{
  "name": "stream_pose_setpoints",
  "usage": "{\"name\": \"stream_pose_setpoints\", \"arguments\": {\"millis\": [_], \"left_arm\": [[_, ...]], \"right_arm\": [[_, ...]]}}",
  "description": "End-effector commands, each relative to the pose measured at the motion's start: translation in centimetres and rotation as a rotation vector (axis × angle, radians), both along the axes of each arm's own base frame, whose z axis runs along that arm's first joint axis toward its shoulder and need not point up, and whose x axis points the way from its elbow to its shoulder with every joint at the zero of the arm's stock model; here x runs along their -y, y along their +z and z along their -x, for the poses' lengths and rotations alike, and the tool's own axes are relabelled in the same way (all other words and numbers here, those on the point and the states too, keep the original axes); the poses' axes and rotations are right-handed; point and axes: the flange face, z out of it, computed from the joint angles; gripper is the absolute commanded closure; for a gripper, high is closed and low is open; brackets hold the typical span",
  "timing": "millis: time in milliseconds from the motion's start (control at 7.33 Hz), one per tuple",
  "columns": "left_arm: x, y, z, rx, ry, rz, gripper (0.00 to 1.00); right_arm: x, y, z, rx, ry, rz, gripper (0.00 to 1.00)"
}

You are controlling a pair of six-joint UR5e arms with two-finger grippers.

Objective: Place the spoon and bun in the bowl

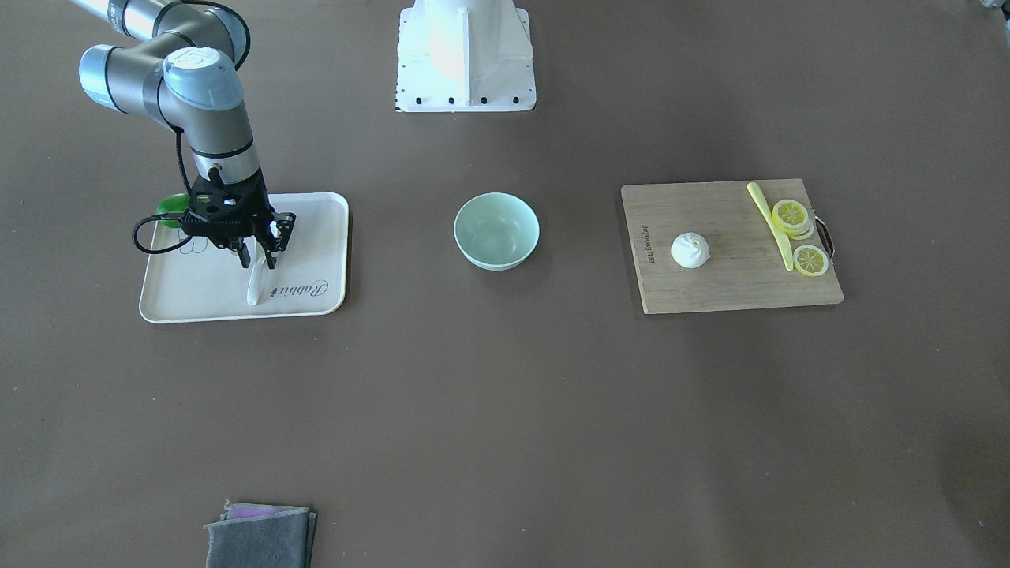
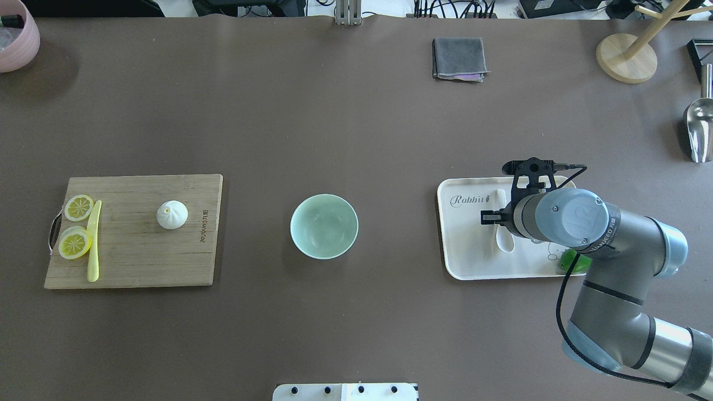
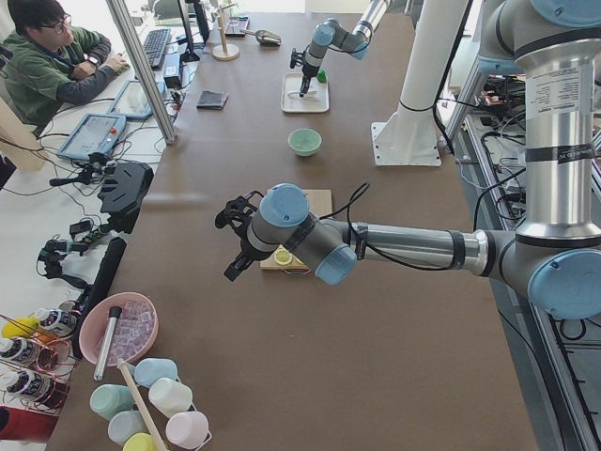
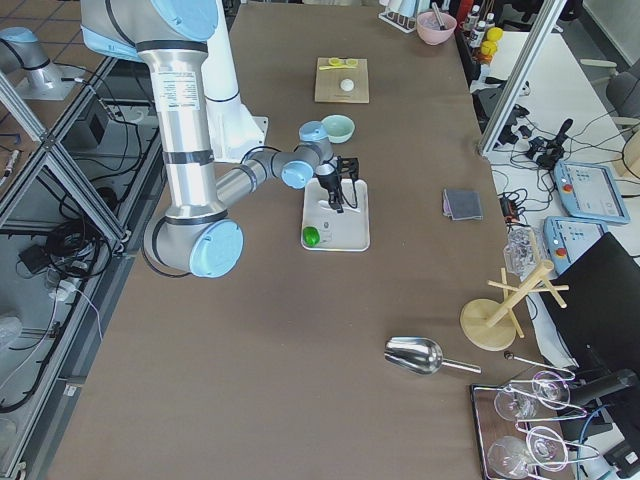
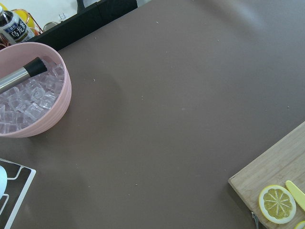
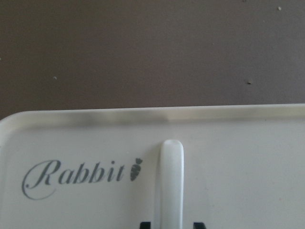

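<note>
The white spoon lies on a cream tray at the robot's right. My right gripper is down over it, open, with a fingertip on each side of the handle. The white bun sits on a wooden cutting board at the robot's left. The mint-green bowl stands empty at the table's middle. My left gripper shows only in the exterior left view, hovering near the cutting board; I cannot tell whether it is open or shut.
A green lime sits on the tray behind the right gripper. A yellow-green knife and lemon slices lie on the board. A grey cloth lies at the operators' edge. A pink bowl of ice stands at the far left corner.
</note>
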Motion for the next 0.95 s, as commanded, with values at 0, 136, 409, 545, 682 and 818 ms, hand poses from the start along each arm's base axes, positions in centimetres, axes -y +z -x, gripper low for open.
{"name": "stream_pose_setpoints", "arguments": {"millis": [0,136,409,545,682,818], "left_arm": [[0.0,0.1,0.0,0.000,0.000,0.003,0.02],[0.0,0.1,0.0,0.000,0.000,0.003,0.02],[0.0,0.1,-0.3,-0.002,0.006,0.004,0.02],[0.0,0.1,-0.5,0.000,0.010,0.004,0.02],[0.0,0.1,-0.8,0.000,0.016,0.004,0.02],[0.0,0.1,-0.9,-0.002,0.020,0.004,0.02]], "right_arm": [[0.2,-1.4,0.4,0.016,0.020,-0.015,1.00],[0.3,-3.0,0.6,0.042,0.022,-0.025,1.00],[1.6,-8.7,2.7,0.078,0.089,0.027,1.00],[2.3,-13.2,4.7,0.087,0.164,0.104,1.00],[1.7,-18.2,6.9,0.092,0.220,0.172,1.00],[0.9,-21.7,9.4,0.091,0.287,0.209,1.00]]}}
